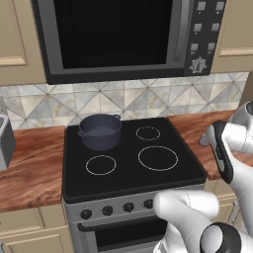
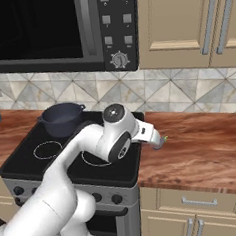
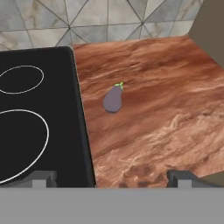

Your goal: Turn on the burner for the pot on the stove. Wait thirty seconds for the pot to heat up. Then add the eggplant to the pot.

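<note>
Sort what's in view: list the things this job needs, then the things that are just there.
Job things:
pot, on the back left burner
stove, knobs along its front
eggplant, lying on the counter right of the stove
claw, open, above the counter short of the eggplant

Just there:
microwave above the stove
wooden counter
cabinets

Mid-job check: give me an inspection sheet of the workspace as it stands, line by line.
Surface: wooden counter on both sides of the stove.
Job's things: pot on the back left burner; eggplant lying on the counter just right of the stove.
Clutter: grey appliance at the far left.
Gripper: gripper open, above the counter, aimed at the eggplant, not touching.
Cables: nothing seen.
Surroundings: microwave, tiled wall, cabinets.
</note>
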{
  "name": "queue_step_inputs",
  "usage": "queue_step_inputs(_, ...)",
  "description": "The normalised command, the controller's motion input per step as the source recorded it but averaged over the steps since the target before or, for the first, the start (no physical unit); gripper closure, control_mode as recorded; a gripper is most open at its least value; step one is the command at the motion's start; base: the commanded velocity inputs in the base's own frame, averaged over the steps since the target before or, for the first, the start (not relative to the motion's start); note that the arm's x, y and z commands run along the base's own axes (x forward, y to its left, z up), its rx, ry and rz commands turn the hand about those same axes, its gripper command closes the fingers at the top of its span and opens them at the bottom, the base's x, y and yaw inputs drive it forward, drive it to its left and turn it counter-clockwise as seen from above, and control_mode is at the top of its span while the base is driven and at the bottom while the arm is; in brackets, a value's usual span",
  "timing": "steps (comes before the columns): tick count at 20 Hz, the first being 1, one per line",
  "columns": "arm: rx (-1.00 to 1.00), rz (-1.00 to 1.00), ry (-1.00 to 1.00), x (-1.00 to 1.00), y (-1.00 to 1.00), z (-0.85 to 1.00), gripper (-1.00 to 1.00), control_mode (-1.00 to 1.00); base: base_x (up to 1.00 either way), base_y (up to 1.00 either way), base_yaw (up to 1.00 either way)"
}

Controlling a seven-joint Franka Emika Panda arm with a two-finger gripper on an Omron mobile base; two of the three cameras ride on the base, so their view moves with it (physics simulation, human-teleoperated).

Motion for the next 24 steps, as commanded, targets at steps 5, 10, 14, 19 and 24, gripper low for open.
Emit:
queue_step_inputs(5, 0.00, 0.00, 0.01, 0.13, -0.29, -0.20, -1.00, -1.00, 0.00, 0.00, 0.00)
queue_step_inputs(10, 0.00, 0.00, 0.00, 0.13, -0.15, -0.24, -1.00, -1.00, 0.00, 0.00, 0.00)
queue_step_inputs(14, 0.00, 0.00, 0.00, 0.19, -0.01, -0.16, -1.00, -1.00, 0.00, 0.00, 0.00)
queue_step_inputs(19, 0.00, 0.00, 0.00, 0.22, 0.00, -0.05, -1.00, -1.00, 0.00, 0.00, 0.00)
queue_step_inputs(24, 0.00, 0.00, 0.00, 0.27, 0.00, -0.07, -1.00, -1.00, 0.00, 0.00, 0.00)
